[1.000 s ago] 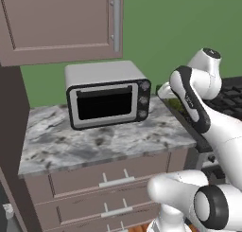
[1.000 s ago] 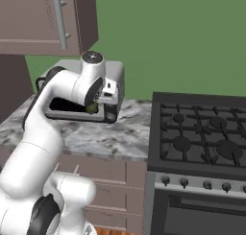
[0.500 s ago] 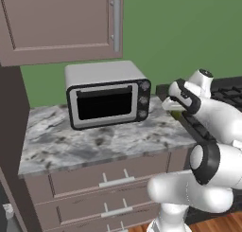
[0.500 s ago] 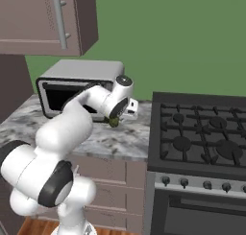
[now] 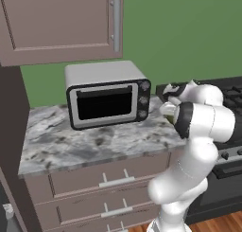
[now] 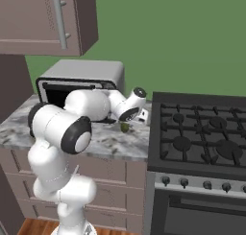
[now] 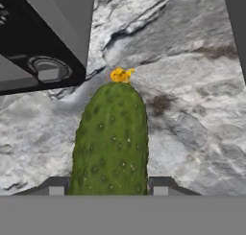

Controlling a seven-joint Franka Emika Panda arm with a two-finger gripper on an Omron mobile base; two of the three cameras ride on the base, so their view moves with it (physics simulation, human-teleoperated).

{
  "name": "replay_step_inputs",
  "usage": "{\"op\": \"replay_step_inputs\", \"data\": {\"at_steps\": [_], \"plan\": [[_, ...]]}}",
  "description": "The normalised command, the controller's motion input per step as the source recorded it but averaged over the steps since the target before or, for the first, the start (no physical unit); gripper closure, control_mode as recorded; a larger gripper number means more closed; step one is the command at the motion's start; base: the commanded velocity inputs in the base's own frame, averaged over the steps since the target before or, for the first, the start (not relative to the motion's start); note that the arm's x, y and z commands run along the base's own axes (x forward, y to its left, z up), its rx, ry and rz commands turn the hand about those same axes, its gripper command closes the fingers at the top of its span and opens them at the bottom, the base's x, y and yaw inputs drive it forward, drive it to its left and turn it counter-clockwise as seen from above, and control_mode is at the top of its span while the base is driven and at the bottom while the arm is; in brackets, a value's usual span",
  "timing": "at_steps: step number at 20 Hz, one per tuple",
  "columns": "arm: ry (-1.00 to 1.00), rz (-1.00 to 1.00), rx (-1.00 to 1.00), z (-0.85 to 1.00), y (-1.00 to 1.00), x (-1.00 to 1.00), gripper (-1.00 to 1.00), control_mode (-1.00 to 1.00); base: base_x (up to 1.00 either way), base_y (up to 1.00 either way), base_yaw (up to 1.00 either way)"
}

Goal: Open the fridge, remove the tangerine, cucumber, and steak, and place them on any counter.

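Here, gripper (image 7: pixel 108 187) clamped on the cucumber (image 7: pixel 110 138), one dark fingertip at each side of the green body, yellow flower end pointing away from the hand. Held above the marbled counter (image 7: pixel 192 109), with no contact visible between cucumber and stone. Toaster oven (image 7: pixel 41 37) close by in the hand view, its black front and a knob at the upper left.

From the right base view, gripper (image 6: pixel 129 124) low over the counter (image 6: pixel 113 143), between the toaster oven (image 6: pixel 84 78) and the stove (image 6: pixel 202 133), a bit of green cucumber (image 6: pixel 125 128) under the hand. From the left base view, the hand (image 5: pixel 166 103) just right of the toaster oven (image 5: pixel 106 96), over the counter's (image 5: pixel 85 141) right end, beside the stove (image 5: pixel 231 93). Cucumber there hard to make out, mostly behind the arm.

Wall cabinet (image 5: pixel 61 22) overhead, with a silver bar handle. Drawers (image 5: pixel 108 179) under the counter closed.
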Motion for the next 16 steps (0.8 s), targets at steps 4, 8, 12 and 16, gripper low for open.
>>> {"op": "replay_step_inputs", "data": {"at_steps": [4, 8, 12, 16], "plan": [[0.06, -0.01, 0.07, -0.53, -0.12, 0.53, 1.0, -1.0, 0.0, 0.0, 0.0], [0.05, -0.03, 0.02, -0.58, -0.08, 0.37, 1.0, -1.0, 0.0, 0.0, 0.0], [0.02, -0.03, 0.0, -0.54, 0.0, 0.14, 1.0, -1.0, 0.0, 0.0, 0.0], [0.02, -0.02, 0.0, -0.53, 0.0, 0.02, 1.0, -1.0, 0.0, 0.0, 0.0]]}}
